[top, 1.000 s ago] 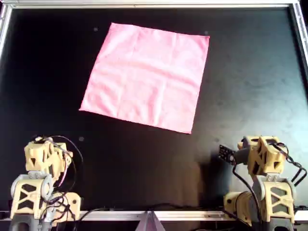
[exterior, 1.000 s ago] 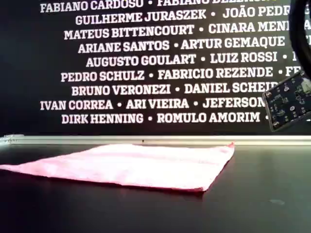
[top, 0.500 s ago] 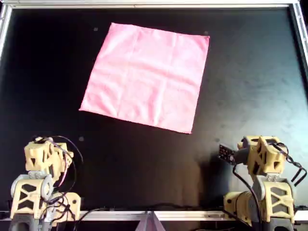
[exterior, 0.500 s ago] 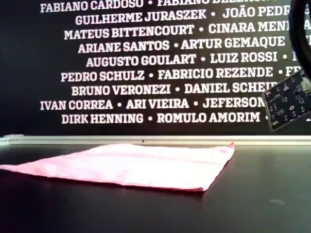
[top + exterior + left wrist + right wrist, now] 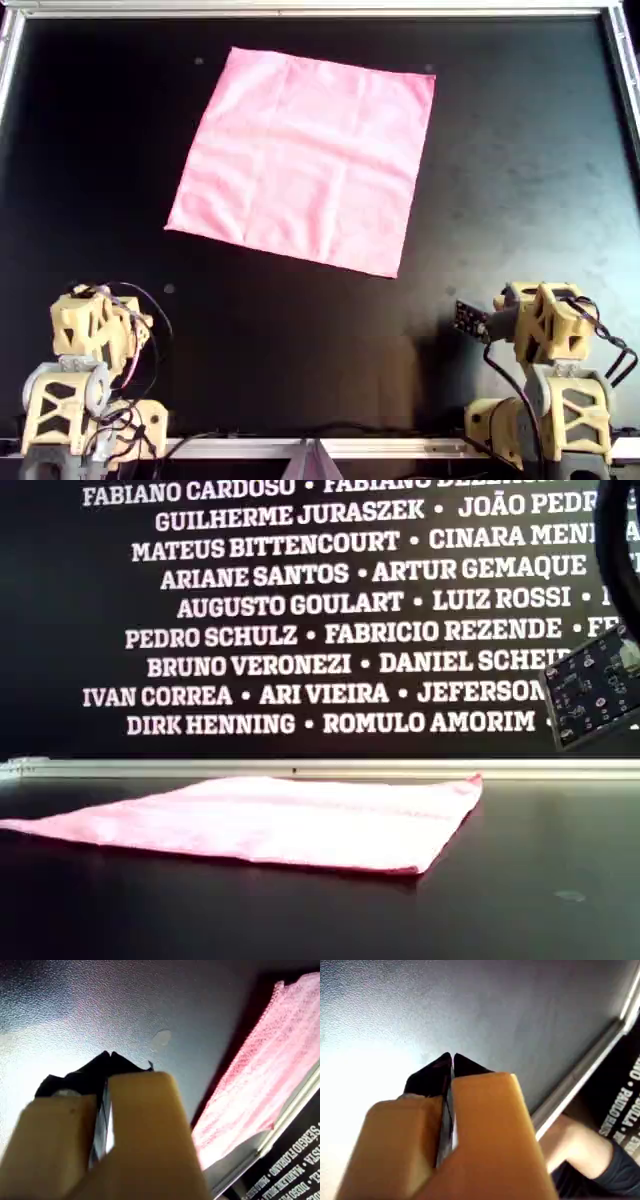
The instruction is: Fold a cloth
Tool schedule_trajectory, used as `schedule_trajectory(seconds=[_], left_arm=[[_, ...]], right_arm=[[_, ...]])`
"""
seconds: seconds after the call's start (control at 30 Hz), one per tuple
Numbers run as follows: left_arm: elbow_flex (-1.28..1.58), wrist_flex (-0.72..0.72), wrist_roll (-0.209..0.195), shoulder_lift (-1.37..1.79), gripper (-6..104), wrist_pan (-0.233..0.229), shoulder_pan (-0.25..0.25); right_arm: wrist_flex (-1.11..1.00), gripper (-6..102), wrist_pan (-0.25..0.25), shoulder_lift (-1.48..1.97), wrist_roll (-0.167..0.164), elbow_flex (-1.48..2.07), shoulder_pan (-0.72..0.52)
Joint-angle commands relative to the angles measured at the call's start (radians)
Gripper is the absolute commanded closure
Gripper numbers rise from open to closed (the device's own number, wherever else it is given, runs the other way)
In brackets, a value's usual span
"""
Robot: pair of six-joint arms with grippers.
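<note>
Overhead view shows the pink cloth [image 5: 305,160] spread flat and unfolded on the black bench [image 5: 520,150], lying in the upper middle of the picture and turned a little so its edges run askew to the bench's metal rim [image 5: 320,10]. Faint crease lines cross the fabric. Nothing touches it.

From the exterior view the cloth [image 5: 270,820] lies low and flat, its near corner toward the exterior view's right, with the metal rim [image 5: 300,769] behind it and a dark wall of white printed names [image 5: 330,630] above. A small circuit board [image 5: 592,695] hangs at the exterior view's right edge.

Both arms sit well apart from the cloth, along the lower edge of the overhead view. The left wrist view has the cloth [image 5: 260,1085] off to one side beyond the left gripper [image 5: 106,1055], whose dark fingers [image 5: 90,1072] are pressed together with nothing between them. The right gripper [image 5: 448,1056] likewise has its fingers [image 5: 432,1077] closed on nothing, above bare bench [image 5: 520,1005]; a person's arm [image 5: 575,1147] shows past the rim in that view.
</note>
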Motion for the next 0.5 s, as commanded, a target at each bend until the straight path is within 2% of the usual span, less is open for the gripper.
schedule_trajectory(seconds=[0.0,0.27,0.37,0.47], left_arm=[[-0.011,0.002,-0.005,0.000,98,0.006,0.008],[-0.012,0.000,-0.005,0.008,98,0.008,0.006],[-0.015,-0.021,0.008,0.008,98,0.008,0.006],[-0.028,-0.048,0.011,0.009,97,0.008,0.005]], right_arm=[[0.009,95,-0.003,0.032,0.003,0.015,-0.002],[0.000,95,-0.005,0.032,0.005,0.014,0.000],[-0.005,95,-0.005,0.034,0.003,0.008,0.000],[-0.043,89,-0.005,0.034,-0.008,0.000,0.000]])
